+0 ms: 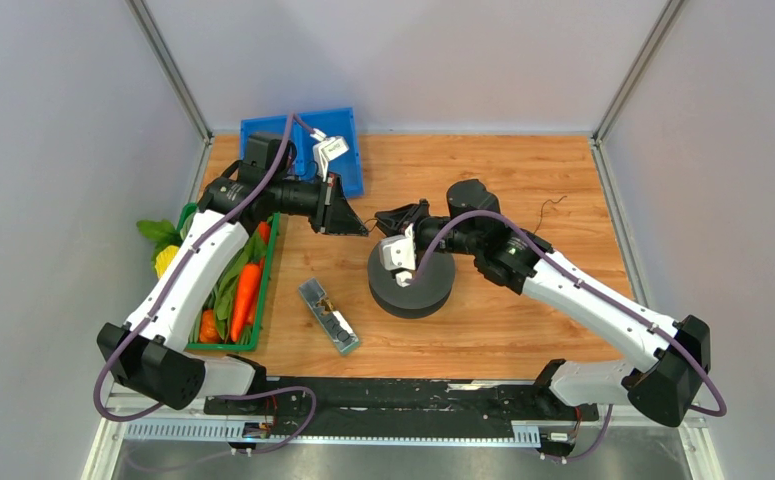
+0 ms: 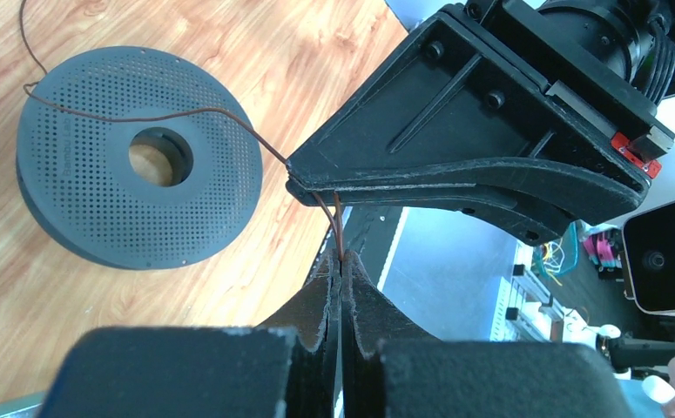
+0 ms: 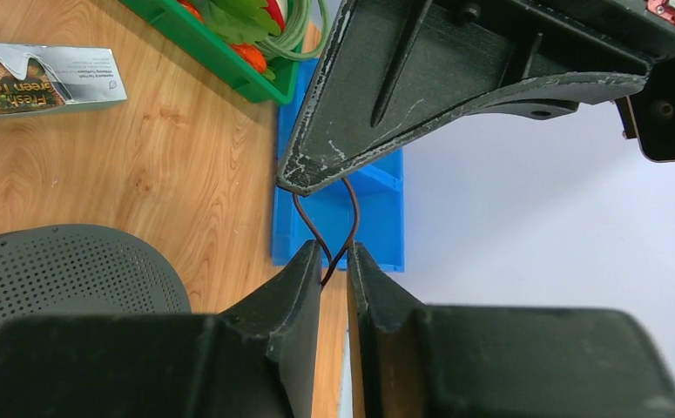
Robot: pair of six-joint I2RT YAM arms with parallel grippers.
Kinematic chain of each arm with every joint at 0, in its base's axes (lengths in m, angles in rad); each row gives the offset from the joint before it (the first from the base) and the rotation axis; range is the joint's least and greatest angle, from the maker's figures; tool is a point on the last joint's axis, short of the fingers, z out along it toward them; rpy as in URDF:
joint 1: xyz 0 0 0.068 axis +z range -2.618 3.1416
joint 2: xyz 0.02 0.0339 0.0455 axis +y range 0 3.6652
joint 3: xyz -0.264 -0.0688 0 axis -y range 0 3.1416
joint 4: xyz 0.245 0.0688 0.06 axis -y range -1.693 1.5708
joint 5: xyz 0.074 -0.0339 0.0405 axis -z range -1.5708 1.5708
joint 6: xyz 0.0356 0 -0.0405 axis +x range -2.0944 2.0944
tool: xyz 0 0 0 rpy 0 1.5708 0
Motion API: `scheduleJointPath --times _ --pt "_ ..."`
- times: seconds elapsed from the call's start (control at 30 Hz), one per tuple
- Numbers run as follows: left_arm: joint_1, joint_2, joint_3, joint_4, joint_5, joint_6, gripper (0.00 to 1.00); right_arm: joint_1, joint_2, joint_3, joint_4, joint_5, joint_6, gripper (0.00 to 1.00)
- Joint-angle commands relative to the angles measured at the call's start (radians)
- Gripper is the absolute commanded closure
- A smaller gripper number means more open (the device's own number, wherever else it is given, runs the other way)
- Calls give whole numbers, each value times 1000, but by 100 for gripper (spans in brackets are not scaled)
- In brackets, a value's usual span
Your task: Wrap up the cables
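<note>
The left pincer (image 2: 340,259) is clamped shut on the cable (image 2: 327,218), whose thin strand rises out from between its fingertips. The right pincer (image 3: 334,252) meets it tip to tip, well above the surface (image 1: 523,180). Seen from the left wrist, the right jaws look closed with the cable coming out at their tip. The right wrist camera shows a slim gap there, and two strands of a small loop run down into it. That short loop is all that spans the two pincers.

From the right pincer's tip the cable slopes down to the spool (image 2: 81,174). It crosses the perforated top face, passing just behind the centre hole, and drops over the far rim. In the top view its loose end curls on the surface to the right of the spool, near the right arm.

The spool lies flat well below both pincers. A packet (image 1: 328,315) lies near its left, a green tray (image 1: 259,330) of carrots is further left, and a blue bin (image 1: 348,160) sits at the far edge.
</note>
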Motion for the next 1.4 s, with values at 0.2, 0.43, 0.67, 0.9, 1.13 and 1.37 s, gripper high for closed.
scheduleJointPath --times 0.2,0.43,0.67,0.9,1.13,1.37 --pt "-4 -4 21 -24 40 16 100 6 -6 7 7 20 -11 95" --pt "-6 -17 50 -49 25 100 91 0 -15 9 18 72 49 100" --pt "25 -86 127 -103 -225 340 33 -158 -48 40 -22 104 199 100" --pt "33 -143 -80 133 -472 191 23 -469 -71 106 -65 101 398 100" --pt "74 82 -99 109 -275 185 22 -826 -60 191 -223 -32 604 100" --pt "77 343 -97 201 -158 13 21 -1023 -20 230 -467 -135 681 100"
